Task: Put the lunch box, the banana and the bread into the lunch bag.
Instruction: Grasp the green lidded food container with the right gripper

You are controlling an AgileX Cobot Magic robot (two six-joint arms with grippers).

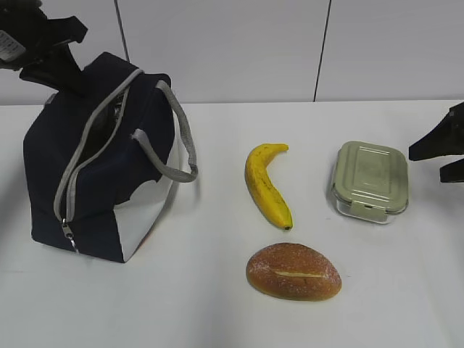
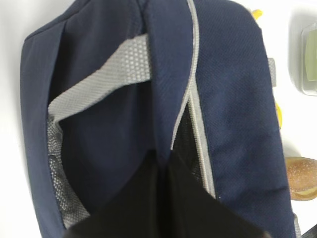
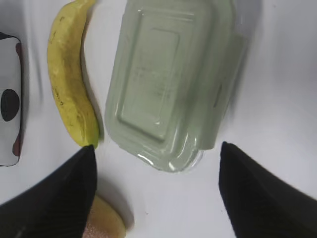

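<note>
Bread (image 1: 293, 272) nearest; lunch box (image 3: 171, 84) ahead of spread right fingers (image 3: 54, 198).

Banana (image 1: 267, 186) between lunch bag (image 1: 101, 167) and lunch box (image 1: 370, 180)

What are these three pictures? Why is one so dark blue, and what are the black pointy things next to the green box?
It is a robot with two arms, and each arm ends in two black fingers for grabbing. One camera looks at the whole white table. The other two cameras sit on the arms' wrists, so they see things very close up.

On the table stand a navy lunch bag, a banana, a bread roll and a lunch box with a green lid.

The dark blue picture is the left wrist camera, right above the bag. The left gripper is shut, pinching the bag's fabric by the zipper opening.

The black pointy things are the right gripper, open wide just in front of the lunch box. It holds nothing.
</note>
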